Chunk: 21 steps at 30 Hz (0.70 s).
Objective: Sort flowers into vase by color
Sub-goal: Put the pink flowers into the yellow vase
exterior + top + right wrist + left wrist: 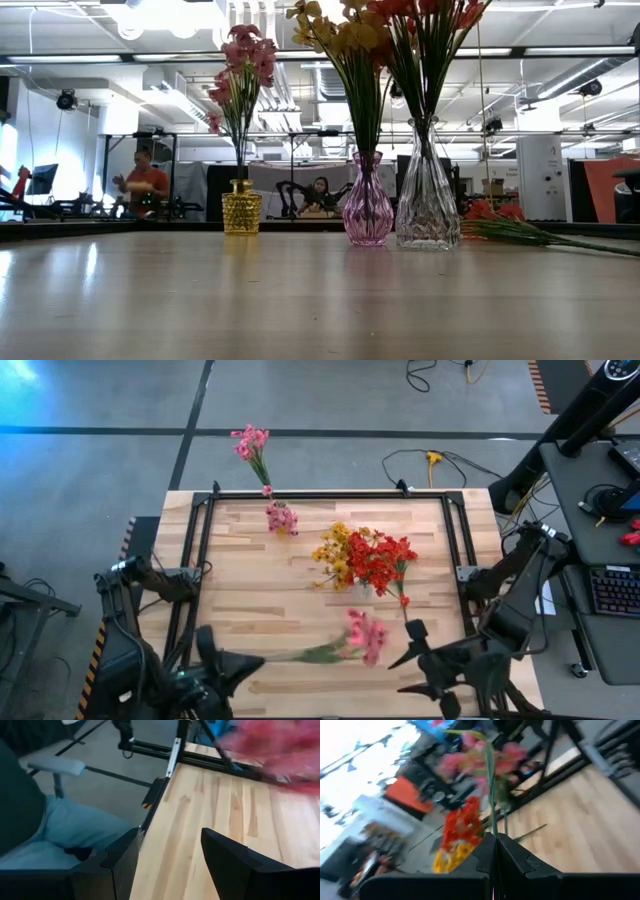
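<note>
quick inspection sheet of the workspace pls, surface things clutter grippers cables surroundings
surface: wooden table with black frame
job's things: pink flowers held by stem; pink, yellow and red bunches stand in three vases; one more spray lies on the table
clutter: nothing seen
grippers: left gripper shut on pink flowers' stem; right gripper open, empty, at near edge
cables: yellow cable on floor
surroundings: people at desks behind; keyboard on right

Robotics lab, open-plan industrial hall. Polished concrete floor [90, 470] with dark tape lines, cables [420, 460] trailing across it. Exposed ducts and strip lights [560, 50] overhead. Black-framed wooden test table [260, 610]. Keyboard [612, 590] on side desk. People [145, 185] at workstations behind.
</note>
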### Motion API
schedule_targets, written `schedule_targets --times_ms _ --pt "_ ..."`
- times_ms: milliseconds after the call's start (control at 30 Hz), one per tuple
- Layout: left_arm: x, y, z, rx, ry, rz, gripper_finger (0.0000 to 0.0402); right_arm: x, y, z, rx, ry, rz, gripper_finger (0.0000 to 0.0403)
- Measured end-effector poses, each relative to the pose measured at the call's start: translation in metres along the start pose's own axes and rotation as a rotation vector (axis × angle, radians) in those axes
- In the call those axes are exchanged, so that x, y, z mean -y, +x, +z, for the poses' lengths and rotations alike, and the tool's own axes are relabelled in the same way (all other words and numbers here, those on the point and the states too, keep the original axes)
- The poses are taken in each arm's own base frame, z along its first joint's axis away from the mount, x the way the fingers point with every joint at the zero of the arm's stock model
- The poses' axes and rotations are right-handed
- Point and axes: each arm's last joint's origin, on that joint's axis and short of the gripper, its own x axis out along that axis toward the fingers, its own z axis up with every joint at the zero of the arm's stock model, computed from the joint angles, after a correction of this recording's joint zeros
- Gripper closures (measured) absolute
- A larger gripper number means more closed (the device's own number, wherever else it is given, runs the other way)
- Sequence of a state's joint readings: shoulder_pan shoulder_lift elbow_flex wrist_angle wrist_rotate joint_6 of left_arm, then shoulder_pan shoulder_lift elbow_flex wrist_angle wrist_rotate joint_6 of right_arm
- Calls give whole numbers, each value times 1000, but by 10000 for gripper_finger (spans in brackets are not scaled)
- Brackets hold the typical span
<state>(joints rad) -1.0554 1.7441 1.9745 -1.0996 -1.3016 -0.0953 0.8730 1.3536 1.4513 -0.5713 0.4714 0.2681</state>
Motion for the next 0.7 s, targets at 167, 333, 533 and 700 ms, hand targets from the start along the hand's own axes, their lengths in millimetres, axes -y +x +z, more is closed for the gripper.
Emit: schedule_targets --times_ms 167,333,533,700 --pt "-17 28 43 97 1 -212 402 -2 0 -2 -16 -74 2 197" --pt "-46 60 51 92 -10 -183 402 0 1 -9 -69 -109 -11 197" --pt "-52 111 30 30 -20 -284 402 -4 5 -22 -118 -96 -13 197" --pt "-66 119 0 -51 -89 -216 402 -16 -2 -35 -184 -59 5 197"
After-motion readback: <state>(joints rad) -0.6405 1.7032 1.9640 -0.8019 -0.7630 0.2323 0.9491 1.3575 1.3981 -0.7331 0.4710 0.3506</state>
